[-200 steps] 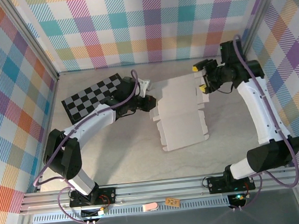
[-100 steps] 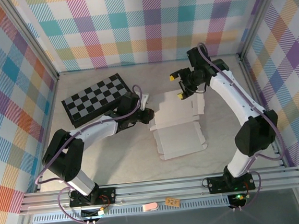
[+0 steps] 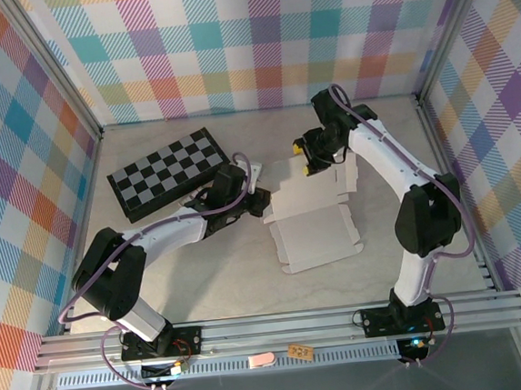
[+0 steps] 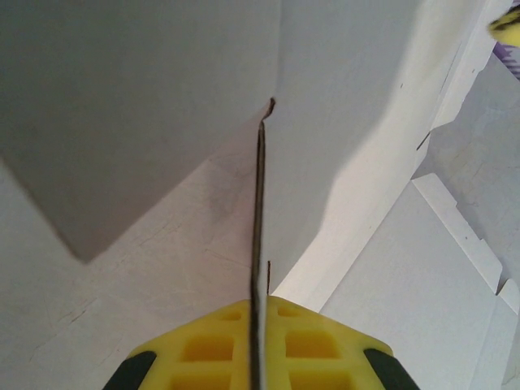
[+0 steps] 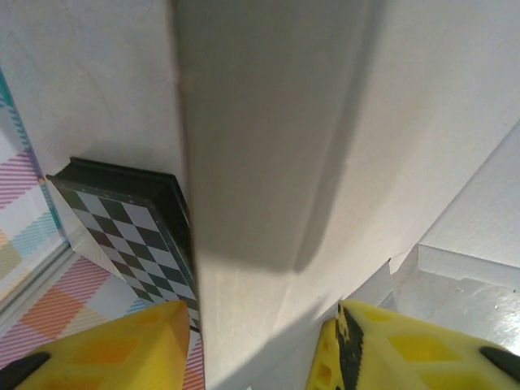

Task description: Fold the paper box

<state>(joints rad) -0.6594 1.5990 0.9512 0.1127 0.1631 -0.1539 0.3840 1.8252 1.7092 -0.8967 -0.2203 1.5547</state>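
Box status: paper box (image 3: 313, 216) sits centre of top view, pale side up, near panel flat on the table (image 3: 203, 273), far panel w/ flaps raised toward the upper middle of frame. L gripper (image 3: 259, 202) is at the box's left edge, clenched on a thin side flap; in the L wrist view the card runs edge-on between the yellow fingers (image 4: 203, 351), no gap. R gripper (image 3: 309, 157) is at the top of the raised far panel, fingers spread and straddling it; can't see the pads pinching, so I read it as released. Risks (my judgement): 1) L pinch is close to a slit end, so a pull or twist could tear the card there or crease it off the score line. 2) If R pushes the far panel over while L holds firm, the sheet may buckle mid-panel rather than hinge. 3) If L slips, the whole box prob. skids on the table, since nothing else pins it. 4) R wrist is near the checkered board (image 3: 165, 173) side in its own view, but the top view shows the board apart at upper left, so low risk. Surface: beige, matte, smooth-looking, prob. low grip for card. Room: plaid-print walls (image 3: 256, 40) on three sides, alu rail (image 3: 281, 325) along the bottom edge.
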